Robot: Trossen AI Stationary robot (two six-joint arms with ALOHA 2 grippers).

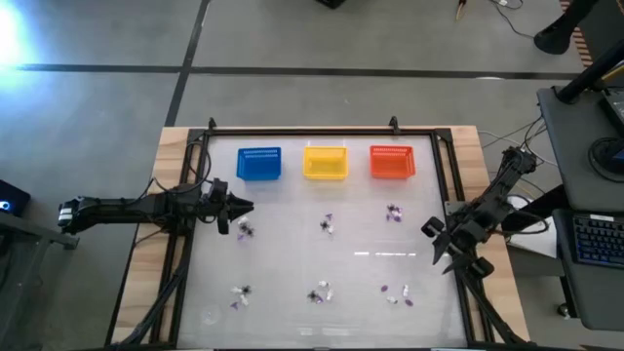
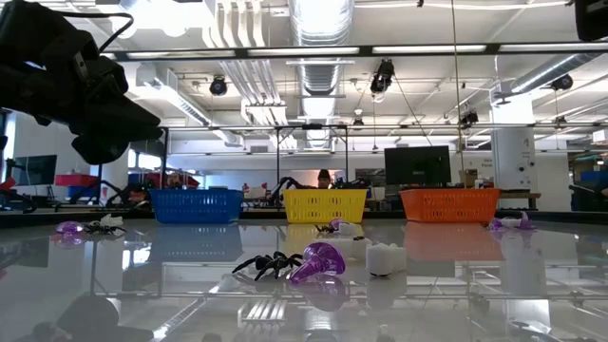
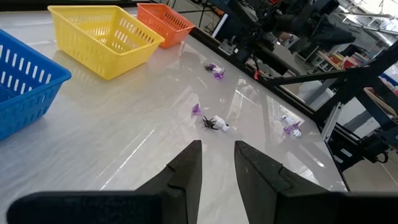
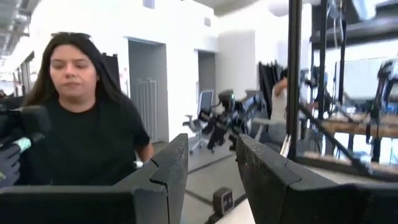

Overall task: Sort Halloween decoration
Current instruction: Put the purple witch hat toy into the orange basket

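Glossy white tabletop [image 1: 292, 244] fills our view. Our left gripper [image 1: 244, 207] hovers near the left edge with its jaws a narrow gap apart, holding nothing. Our right gripper [image 1: 441, 244] waits at the right edge, jaws parted and empty. Halloween decoration [image 1: 326, 225] lies in six small clusters mid-table and toward the near edge; a purple cone-shaped trinket [image 2: 317, 263] lies on its side. Blue basket [image 1: 258, 163], yellow basket [image 1: 325, 162] and orange basket [image 1: 391, 162] line the far edge.

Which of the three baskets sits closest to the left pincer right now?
The blue basket. It is the leftmost of the row, just beyond the left pincer; the yellow basket and orange basket lie farther right.
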